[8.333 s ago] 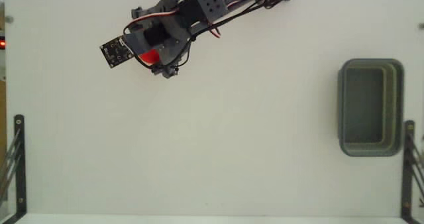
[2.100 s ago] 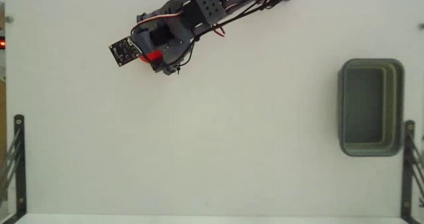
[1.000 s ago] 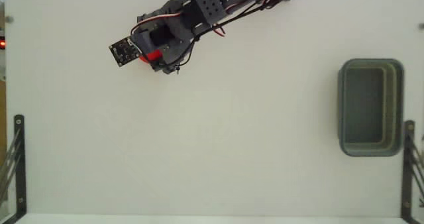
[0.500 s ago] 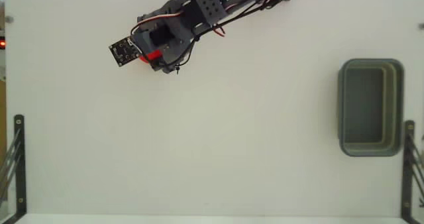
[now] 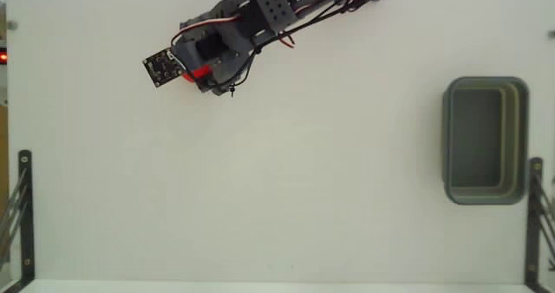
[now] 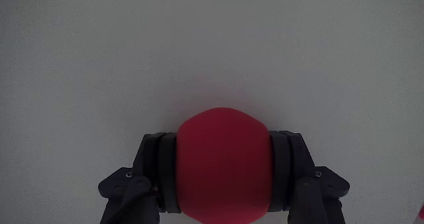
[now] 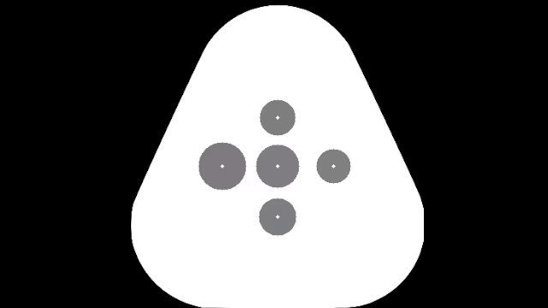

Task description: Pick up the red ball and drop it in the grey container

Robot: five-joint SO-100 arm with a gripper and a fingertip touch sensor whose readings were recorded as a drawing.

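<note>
Grasp at the far left of the white table: the dark two-finger gripper is closed onto the small, matte, bright red round ball, one flat pad pressing each flank, nearly touching the surface. The rectangular grey-green tub with rounded corners and a thick stepped rim stands well apart at the right, hollow and empty. Judged risk: the smooth sphere, gripped on two small contacts, may slip during the long carry.

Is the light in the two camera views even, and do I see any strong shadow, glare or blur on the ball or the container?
Fixed view: bright, even light, table nearly washed out; the grey container is sharp, without glare; the red ball is mostly hidden under the arm. Wrist view: dimmer, greyish; the red ball is matte, without glare, with soft edges, pressed between the gripper pads; only a faint shadow above it.
</note>
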